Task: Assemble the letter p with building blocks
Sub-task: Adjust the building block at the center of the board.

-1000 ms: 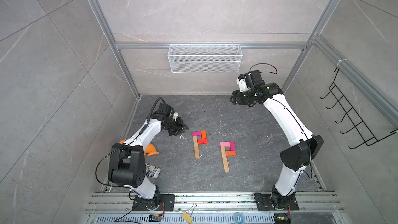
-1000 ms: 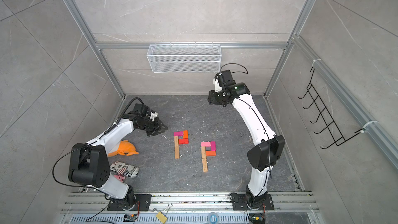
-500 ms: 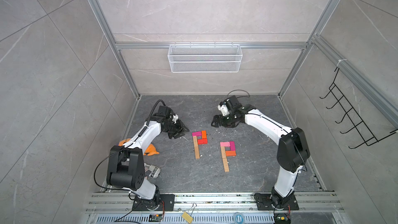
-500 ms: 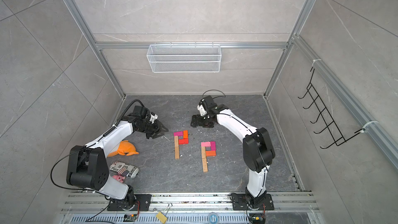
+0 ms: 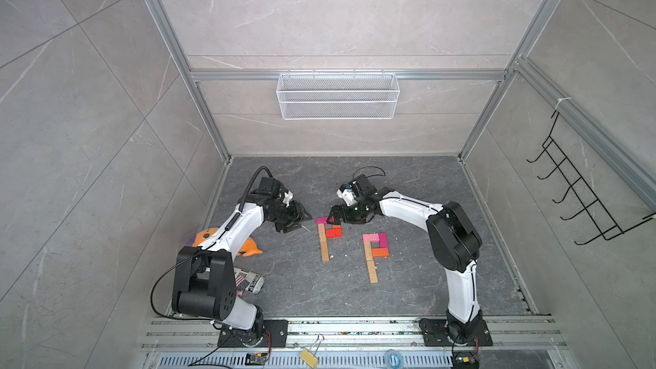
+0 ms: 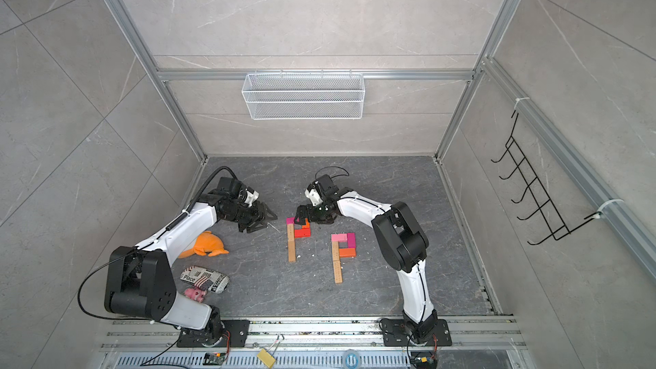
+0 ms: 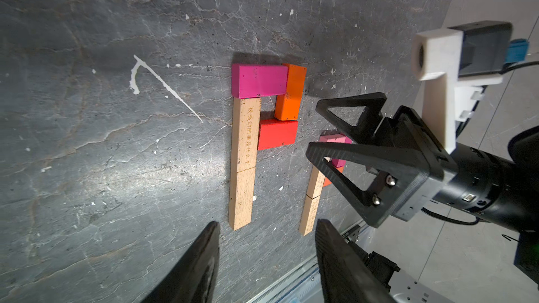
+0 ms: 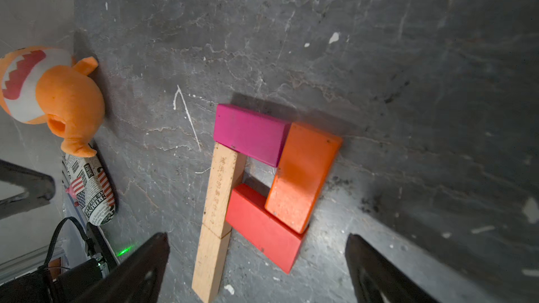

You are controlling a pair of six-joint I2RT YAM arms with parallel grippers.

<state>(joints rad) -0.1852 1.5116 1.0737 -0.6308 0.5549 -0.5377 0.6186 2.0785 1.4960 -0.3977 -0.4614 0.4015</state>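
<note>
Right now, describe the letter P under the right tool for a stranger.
On the dark floor lies an orange plush fish. It is the letter P nearer that fish. Its top bar is magenta; its neighbour's is light pink.

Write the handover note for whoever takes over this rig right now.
Left gripper: open, empty, beside the P nearer the left arm, not touching it.
Right gripper: open wide, empty, hovering above that P's loop.
Blocks: all lie in two flat figures on the floor. The other P has a pink, magenta and orange loop. Both stems are tan.
Done: both letters look complete; no loose blocks seen.
Left: probably just check the orange block against the red block, then pull both arms clear.
</note>
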